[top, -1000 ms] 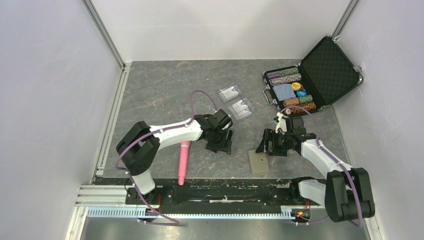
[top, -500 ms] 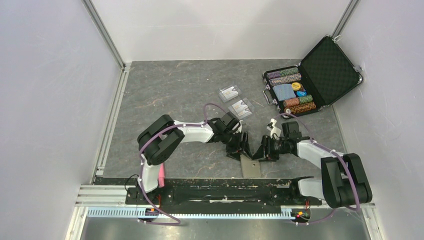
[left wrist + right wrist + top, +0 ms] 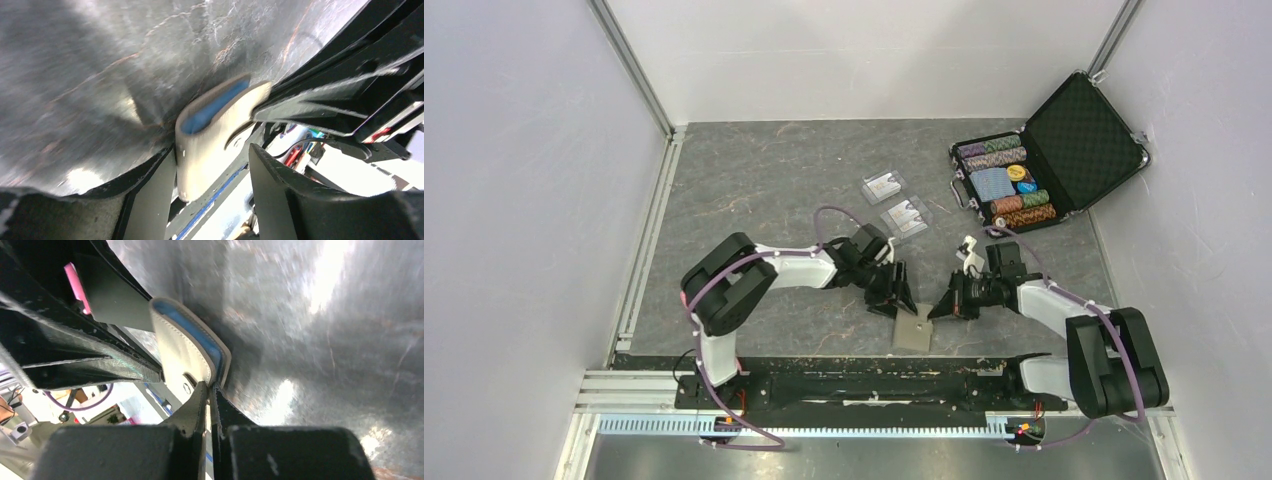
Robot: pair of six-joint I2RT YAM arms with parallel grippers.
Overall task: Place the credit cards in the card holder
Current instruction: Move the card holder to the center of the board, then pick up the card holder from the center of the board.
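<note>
**Right gripper** (image 3: 939,305): the fingers (image 3: 192,412) are pressed together. In the right wrist view they meet on the lower edge of the small flat olive-tan bifold card holder (image 3: 177,347), and a thin pale sliver shows between them. The gripper points left and slightly toward the bottom of the frame. The white forearm runs from the wrist to the lower right, down to a folded elbow above the base at the lower right of the top view.

**Left gripper** (image 3: 898,298): the fingers (image 3: 150,197) stand apart and straddle the card holder. In the left wrist view one tan leaf lies against the left-hand finger, and the other finger is clear of it. The gripper points toward the lower right of the frame. The white forearm extends left to a folded elbow at centre-left, above the base at the lower left.

**Card holder**: located at lower centre of the top view, near the front edge of the grey table (image 3: 754,190), between both grippers. Its leaves are slightly parted, exposing the pale blue lining.

**Credit cards** (image 3: 883,186): two whitish-grey pieces with gold marks lie at two clear plastic cases (image 3: 905,218), above the grippers. It cannot be told whether they are inside the cases or on top of them.

An open black poker-chip case (image 3: 1064,140) sits at the upper right.
</note>
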